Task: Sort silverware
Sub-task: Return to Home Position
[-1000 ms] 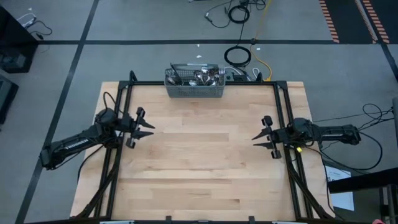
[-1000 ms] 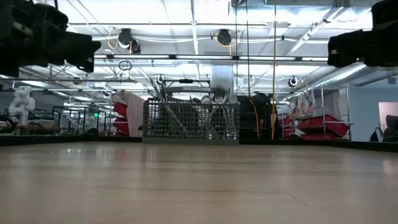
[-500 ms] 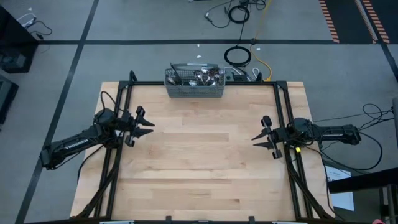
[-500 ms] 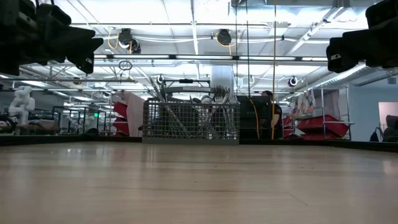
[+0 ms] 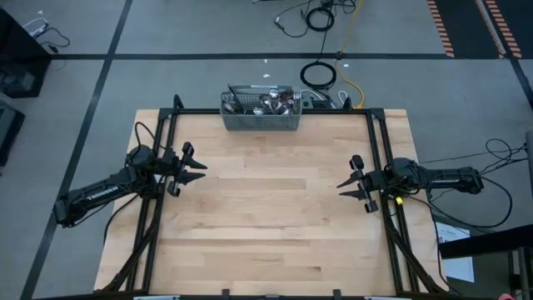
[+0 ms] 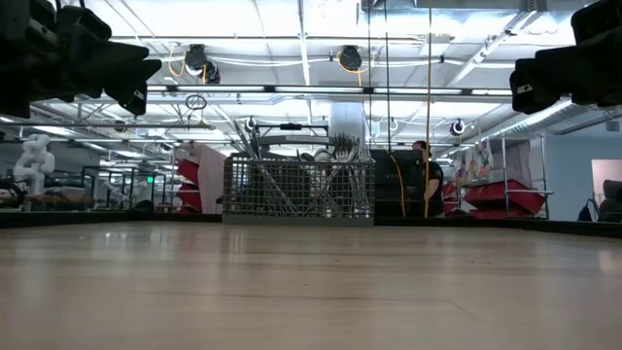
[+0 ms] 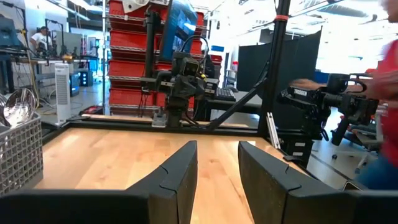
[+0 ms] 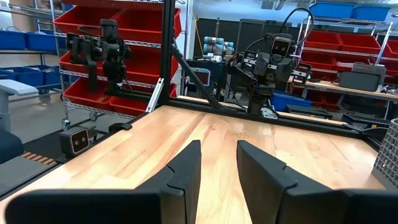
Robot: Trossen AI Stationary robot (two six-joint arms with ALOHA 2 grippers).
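Silverware (image 5: 271,102): shiny, slim; fork tines and spoon bowls up, bunched in basket (image 5: 258,123) at table (image 5: 266,225) far edge, well apart from both grippers.
Left gripper (image 5: 203,172): above table's left side, level, fingers spread.
Right gripper (image 5: 342,189): opposite, above right side, level, fingers spread.

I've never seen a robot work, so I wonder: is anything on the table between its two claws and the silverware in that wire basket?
Nothing visible does. Only bare table lies between the left claw, the right claw and the basket at the far edge, where the silverware stands.
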